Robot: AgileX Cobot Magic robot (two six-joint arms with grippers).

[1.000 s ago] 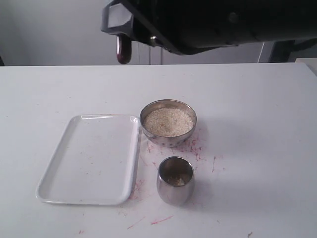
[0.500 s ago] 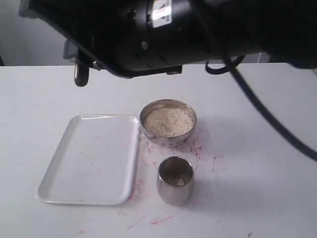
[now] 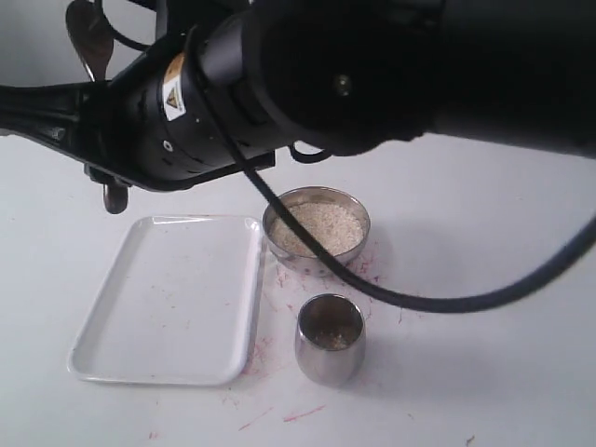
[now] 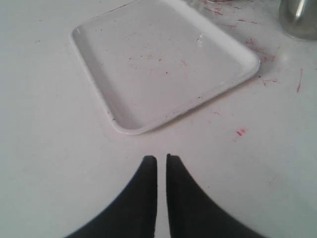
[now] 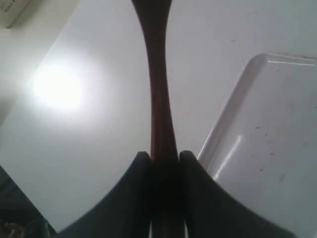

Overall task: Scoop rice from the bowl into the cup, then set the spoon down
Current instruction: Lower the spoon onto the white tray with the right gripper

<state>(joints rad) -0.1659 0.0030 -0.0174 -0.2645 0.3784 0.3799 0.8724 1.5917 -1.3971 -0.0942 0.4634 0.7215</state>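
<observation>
Here, a black arm point(image 3: 372, 74) hides the table point(image 3: 484, 279) beyond tray point(image 3: 168, 307), bowl point(image 3: 321, 192) and cup point(image 3: 329, 358). Right gripper point(image 5: 163, 158) clamps the spoon point(image 5: 157, 89) lengthwise, pointing straight outward; left gripper point(image 4: 161, 158) closed, empty.

Our right arm point(image 3: 372, 65) stretches across the exterior view from the right. Its dark bulk fills the upper part, and its wrist end lies well over on the left side. A black cable point(image 3: 419, 301) hangs from it in a long loop. Our right gripper point(image 5: 164, 156) is clamped on the slim handle of the spoon point(image 5: 158, 99), which runs between the two dark fingers point(image 5: 133, 188) and out past their tips. Our left gripper point(image 4: 161, 157) points nearly level over the table, its two dark fingers drawn together with only a thin slit between the tips.
</observation>
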